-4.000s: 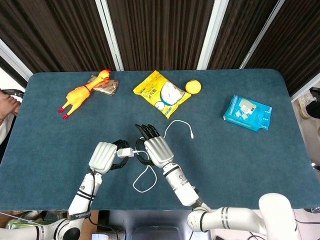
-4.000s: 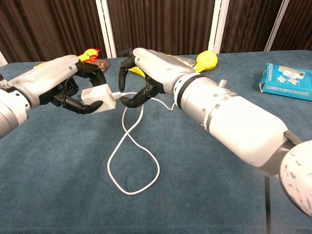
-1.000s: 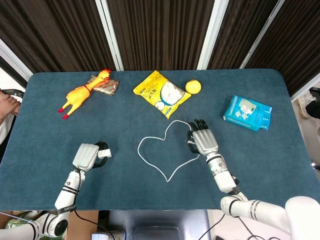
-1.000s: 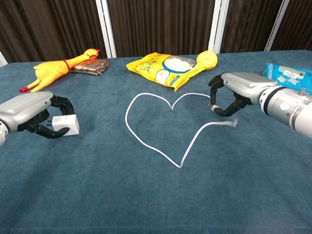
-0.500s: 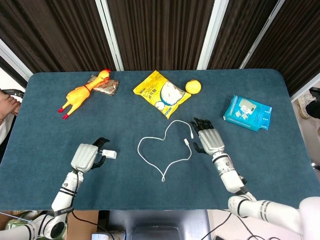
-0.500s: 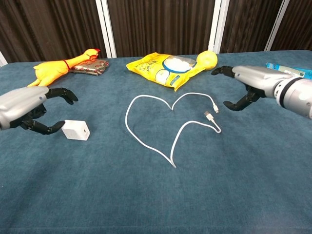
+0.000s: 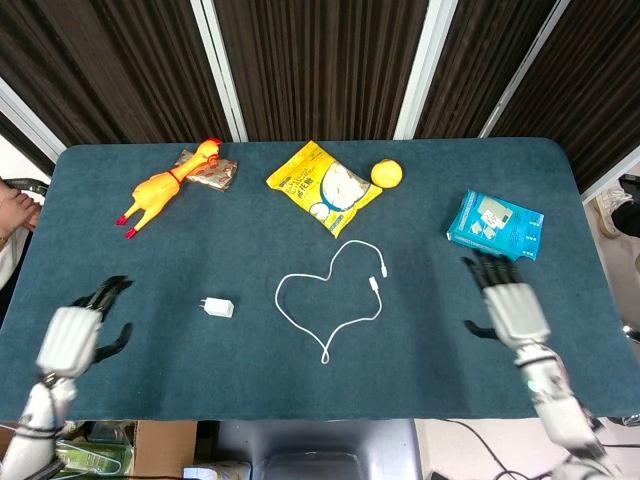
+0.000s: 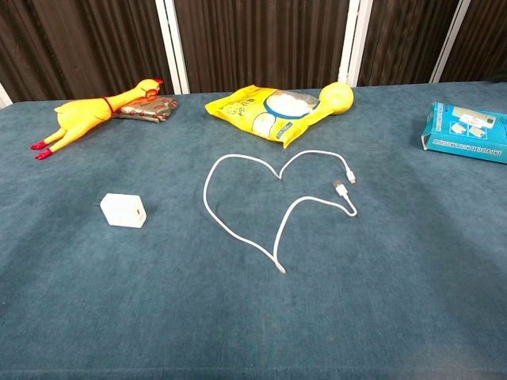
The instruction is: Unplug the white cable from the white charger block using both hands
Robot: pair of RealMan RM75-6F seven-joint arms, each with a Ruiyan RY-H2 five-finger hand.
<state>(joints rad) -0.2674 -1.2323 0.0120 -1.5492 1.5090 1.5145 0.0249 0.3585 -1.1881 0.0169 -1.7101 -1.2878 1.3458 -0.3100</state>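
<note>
The white cable [image 7: 330, 300] lies in a heart shape in the middle of the table [image 7: 420, 180], and the white charger block [image 7: 217, 307] sits well apart on its left, so the pulling apart looks done. The left robot hand [image 7: 72, 335] and the right robot hand [image 7: 510, 308] are both spread and hold nothing. Pulling back well means lifting each hand away without bumping either piece.

Cable and charger pulled apart
The white cable [image 7: 330, 303] and white charger block [image 7: 216, 307] now lie apart; left hand [image 7: 72, 338] and right hand [image 7: 508, 308] moved away, empty.
</note>
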